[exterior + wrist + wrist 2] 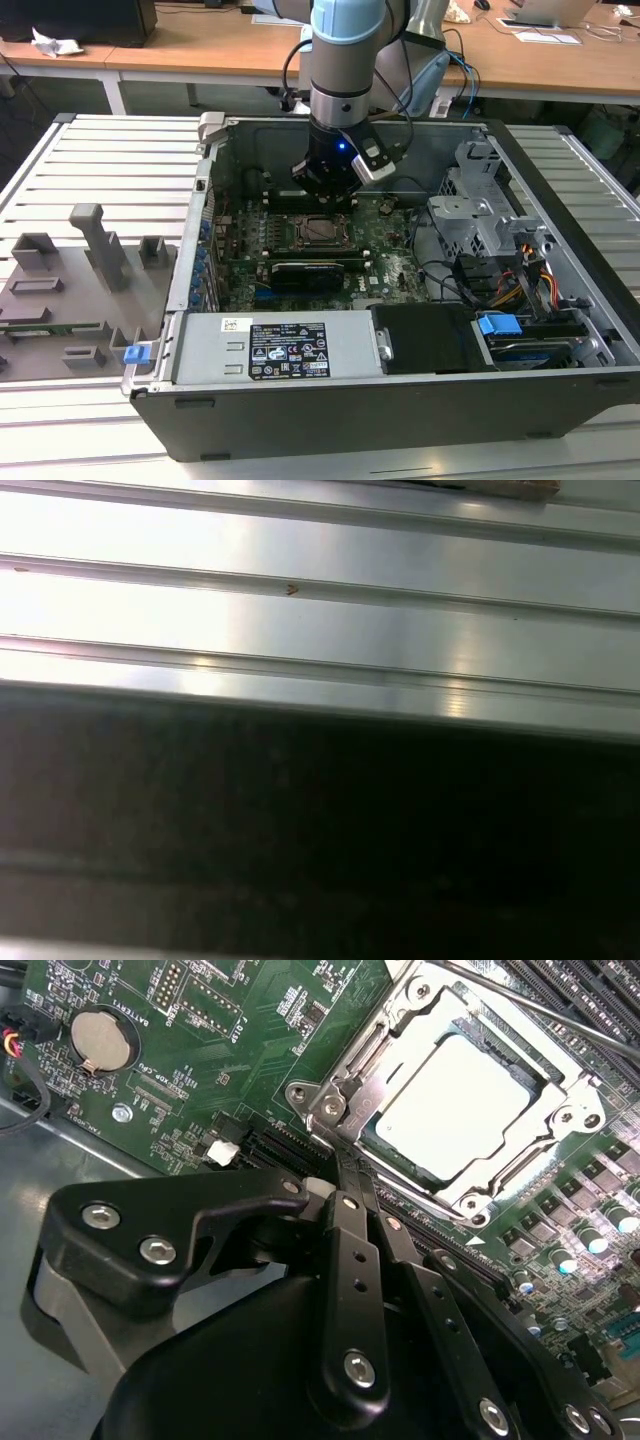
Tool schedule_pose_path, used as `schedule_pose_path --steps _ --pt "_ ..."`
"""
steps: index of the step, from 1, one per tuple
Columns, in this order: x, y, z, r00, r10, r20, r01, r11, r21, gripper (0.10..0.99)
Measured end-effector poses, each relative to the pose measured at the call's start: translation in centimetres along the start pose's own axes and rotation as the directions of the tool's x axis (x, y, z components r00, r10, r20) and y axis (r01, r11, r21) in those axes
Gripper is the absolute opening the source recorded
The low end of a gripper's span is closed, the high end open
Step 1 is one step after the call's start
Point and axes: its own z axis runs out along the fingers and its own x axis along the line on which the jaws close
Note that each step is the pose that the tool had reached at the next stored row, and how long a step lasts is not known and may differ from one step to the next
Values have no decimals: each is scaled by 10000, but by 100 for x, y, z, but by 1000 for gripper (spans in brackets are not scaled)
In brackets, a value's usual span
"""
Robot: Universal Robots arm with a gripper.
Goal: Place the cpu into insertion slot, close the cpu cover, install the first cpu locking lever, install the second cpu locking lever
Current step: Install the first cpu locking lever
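Already the cpu (462,1108) sits in the insertion slot (578,1088), its pale metal top showing through the window of the cpu cover (372,1088), which lies flat over it in the second wrist view. So the first two steps look done, as far as I can judge.

The gripper (340,1165) is right at the corner of the socket, just ahead of its own black linkage, with the fingers drawn together to a narrow tip. That tip sits at the cover's corner hardware, touching or very nearly touching a thin metal rod there. I cannot tell whether the fingers pinch that rod or only press against it. A long thin lever (540,1005) runs along the far side of the socket from the gripper; whether it is hooked down I cannot tell.

From the exterior view, the gripper (328,190) hangs inside the open computer case (560,390), directly over the far edge of the socket (322,230). My judgement: the work now stands at the locking levers, neither clearly latched.
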Motion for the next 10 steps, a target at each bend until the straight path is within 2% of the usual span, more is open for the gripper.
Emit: schedule_pose_path --steps 10 --pt "0 -1 13 10000 1 -14 -1 10000 -1 106"
